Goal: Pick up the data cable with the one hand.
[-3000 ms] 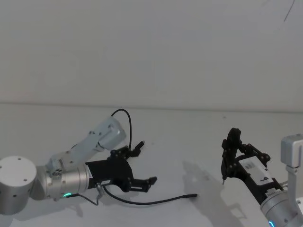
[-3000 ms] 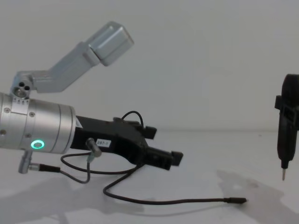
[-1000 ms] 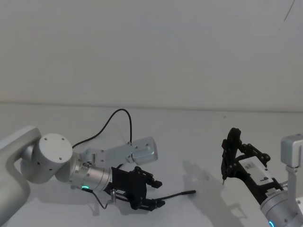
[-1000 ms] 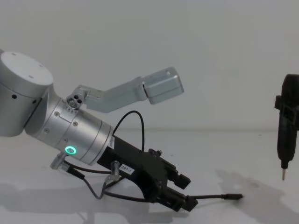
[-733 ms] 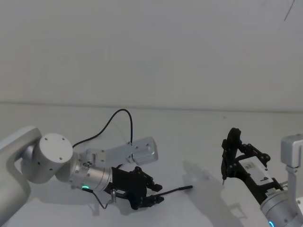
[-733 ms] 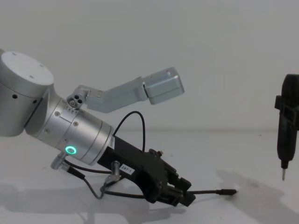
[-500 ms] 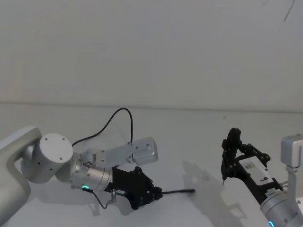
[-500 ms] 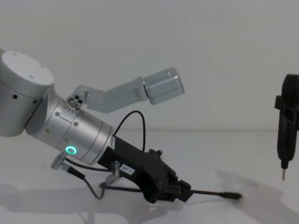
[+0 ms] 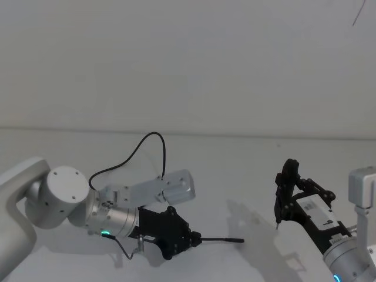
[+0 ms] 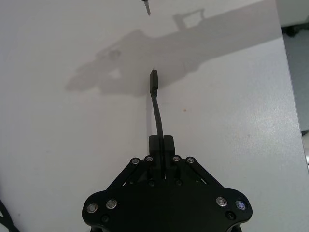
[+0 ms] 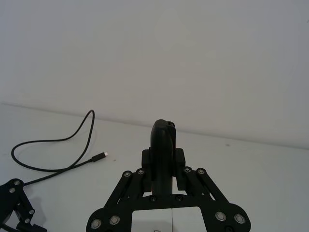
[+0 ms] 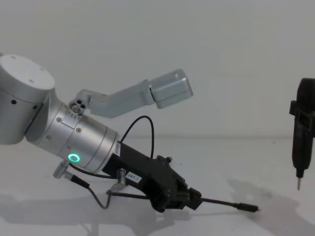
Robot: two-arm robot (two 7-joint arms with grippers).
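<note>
The left pincer (image 12: 194,200) hides part of the data cable (image 12: 224,202); the chest view's edge crops the right pincer (image 12: 298,169).

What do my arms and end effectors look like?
Left arm: silver cylinders, green glowing ring, thin grey wire. Left end effector: black, angular, small white numbered label. Right end effector: black linkage, white sticker, slim metal tip; silver wrist with blue light.
</note>
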